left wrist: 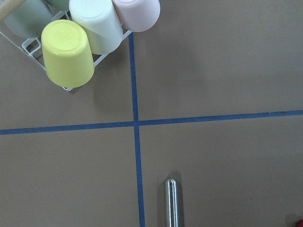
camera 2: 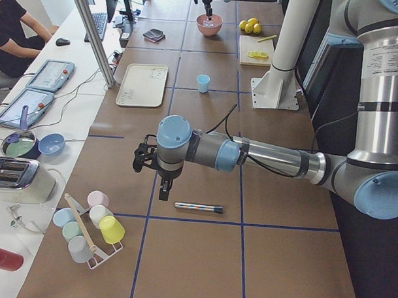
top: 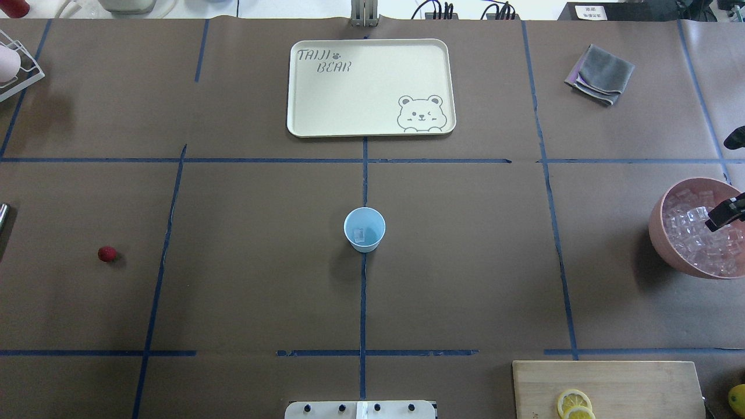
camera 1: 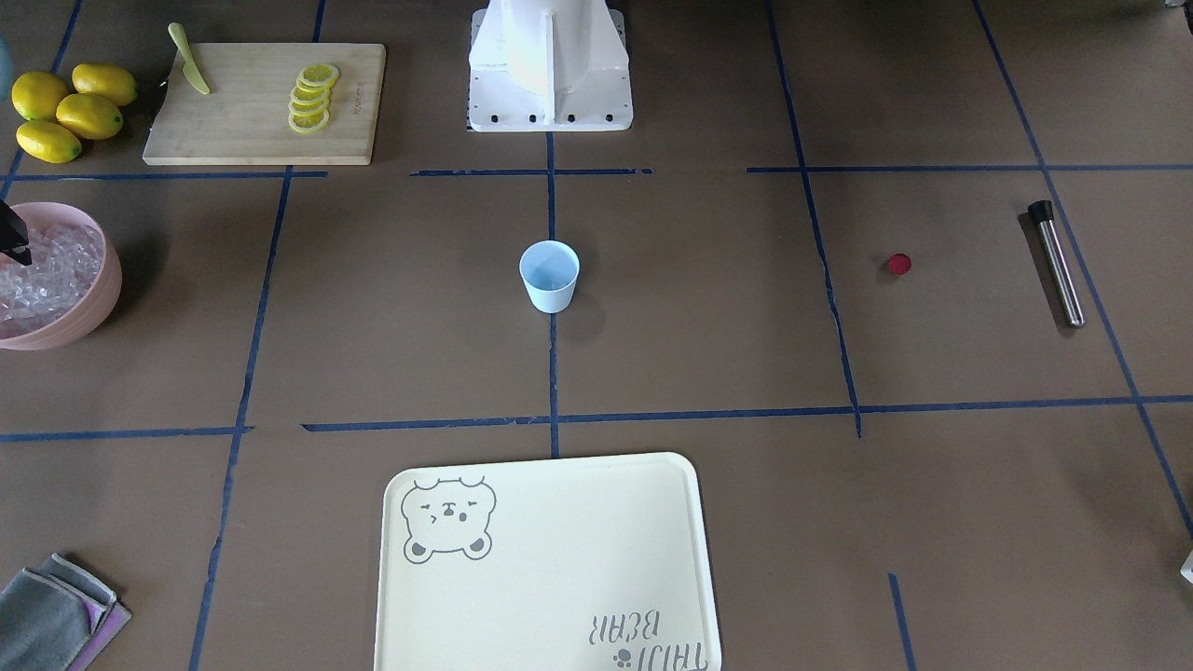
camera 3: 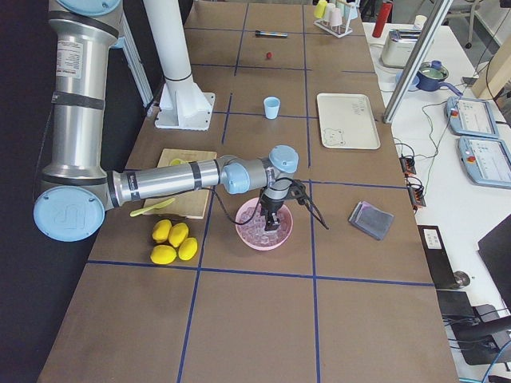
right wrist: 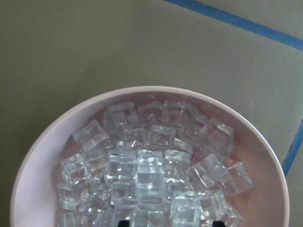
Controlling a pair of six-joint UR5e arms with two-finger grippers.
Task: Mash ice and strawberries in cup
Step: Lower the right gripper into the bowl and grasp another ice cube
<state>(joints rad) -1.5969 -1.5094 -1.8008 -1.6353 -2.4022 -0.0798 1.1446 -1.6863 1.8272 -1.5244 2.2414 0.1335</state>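
The pale blue cup (camera 1: 549,275) (top: 364,229) stands upright at the table's centre with one clear ice cube (top: 359,234) in it. More ice (right wrist: 151,170) fills the pink bowl (top: 669,244) (camera 1: 89,312). My right gripper (right wrist: 170,223) (top: 724,212) hangs open just above that ice, its tips apart over the cubes. The strawberry (camera 1: 898,265) (top: 107,254) lies alone on the table. The left gripper (camera 2: 160,187) hovers over the table near a metal muddler (camera 2: 198,206) (camera 1: 1056,263); I cannot tell whether it is open or shut.
A cream tray (top: 326,87) lies beyond the cup. A cutting board (camera 1: 242,130) holds lemon slices (camera 1: 312,98) and a knife, with whole lemons (camera 1: 65,112) beside it. A grey cloth (top: 600,74) and a rack of cups (left wrist: 90,38) sit at the edges.
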